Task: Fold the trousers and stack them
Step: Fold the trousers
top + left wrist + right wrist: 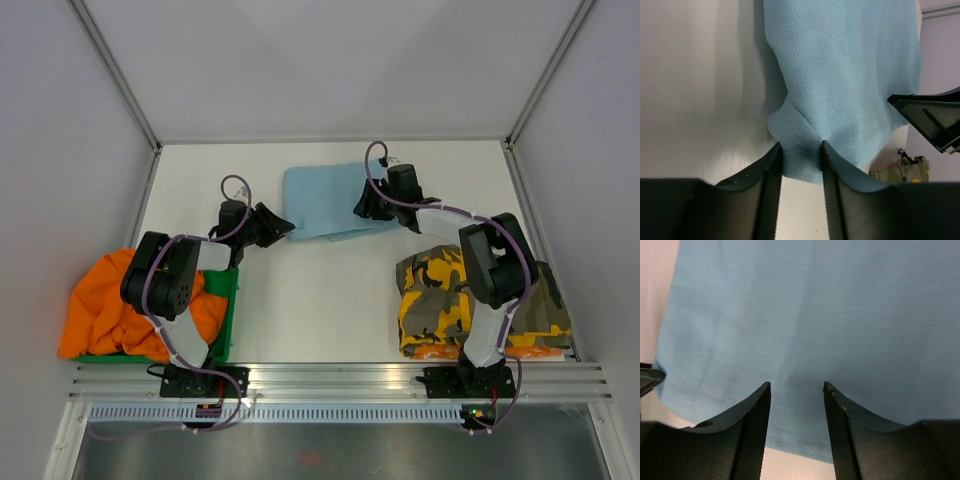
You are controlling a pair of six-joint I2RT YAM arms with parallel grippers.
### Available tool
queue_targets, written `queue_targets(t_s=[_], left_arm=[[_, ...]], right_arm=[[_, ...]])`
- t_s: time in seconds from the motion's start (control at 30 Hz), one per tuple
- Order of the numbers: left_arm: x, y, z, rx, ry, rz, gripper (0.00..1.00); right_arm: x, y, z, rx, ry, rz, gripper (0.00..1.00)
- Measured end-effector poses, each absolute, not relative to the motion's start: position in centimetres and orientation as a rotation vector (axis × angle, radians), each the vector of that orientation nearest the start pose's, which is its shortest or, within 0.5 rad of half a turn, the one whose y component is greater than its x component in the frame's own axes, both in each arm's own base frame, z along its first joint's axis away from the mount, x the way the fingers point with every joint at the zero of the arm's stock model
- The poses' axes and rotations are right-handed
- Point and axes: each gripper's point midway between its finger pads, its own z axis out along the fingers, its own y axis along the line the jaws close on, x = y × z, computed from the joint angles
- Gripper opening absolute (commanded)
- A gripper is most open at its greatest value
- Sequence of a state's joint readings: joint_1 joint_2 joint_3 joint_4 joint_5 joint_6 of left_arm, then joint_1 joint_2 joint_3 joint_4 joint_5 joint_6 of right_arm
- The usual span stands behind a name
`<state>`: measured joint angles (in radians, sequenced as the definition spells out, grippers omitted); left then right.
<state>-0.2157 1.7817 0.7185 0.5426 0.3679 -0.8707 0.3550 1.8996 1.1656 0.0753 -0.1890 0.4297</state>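
White table (pixel 330 300), left pincer (pixel 800 147) pinching blue trousers (pixel 850 75), right pincer (pixel 796 385) grip unclear

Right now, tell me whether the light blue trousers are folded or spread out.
Folded: the light blue trousers lie as a compact rectangle, no separate legs showing; the left gripper pinches one corner.

The blue trousers (pixel 850 75) are finely ribbed, seemingly matt cloth.

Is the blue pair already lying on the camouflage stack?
No, the blue pair lies flat at the far side, clearly apart from the camouflage stack at the near right.
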Motion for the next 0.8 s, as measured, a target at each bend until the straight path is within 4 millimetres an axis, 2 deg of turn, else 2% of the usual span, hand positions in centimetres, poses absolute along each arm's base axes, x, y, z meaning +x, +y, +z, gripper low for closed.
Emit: queue_targets(t_s=[0.03,0.13,0.27,0.33,0.37,0.43,0.5,0.67,0.7,0.77,0.8], left_arm=[[39.9,-18.3,5.1,-0.493,2.164,-1.023,0.34],[39.6,-18.3,5.0,-0.516,2.148,-1.042,0.23],[38.7,-18.0,4.5,-0.564,2.145,-1.055,0.13],[38.2,-17.9,4.5,-0.589,2.140,-1.053,0.11],[38.1,-17.8,4.6,-0.596,2.139,-1.052,0.10],[37.9,-17.7,4.8,-0.616,2.138,-1.051,0.08],[37.8,-17.6,5.1,-0.641,2.139,-1.049,0.06],[37.2,-17.1,5.3,-0.734,2.158,-1.028,0.02],[37.1,-17.0,5.4,-0.756,2.160,-1.019,0.02],[36.8,-16.6,5.7,-0.812,2.163,-0.993,0.02],[36.5,-16.4,6.1,-0.838,2.163,-0.982,0.02]], right_arm=[[44.8,22.4,6.9,-0.032,2.287,0.649,0.60],[45.9,24.9,9.2,-0.099,2.244,0.705,0.64],[49.6,31.6,14.3,-0.235,2.097,0.772,0.66],[50.3,35.1,15.6,-0.288,2.047,0.803,0.75],[50.4,36.7,15.7,-0.308,2.037,0.814,0.76],[50.0,39.4,14.6,-0.347,2.044,0.827,0.76],[49.3,41.5,12.3,-0.379,2.084,0.825,0.76],[47.8,43.4,5.3,-0.423,2.220,0.757,0.73],[47.7,43.6,4.1,-0.430,2.232,0.738,0.70],[48.3,44.3,4.7,-0.423,2.212,0.724,0.59],[48.6,44.5,4.8,-0.417,2.207,0.711,0.49]])
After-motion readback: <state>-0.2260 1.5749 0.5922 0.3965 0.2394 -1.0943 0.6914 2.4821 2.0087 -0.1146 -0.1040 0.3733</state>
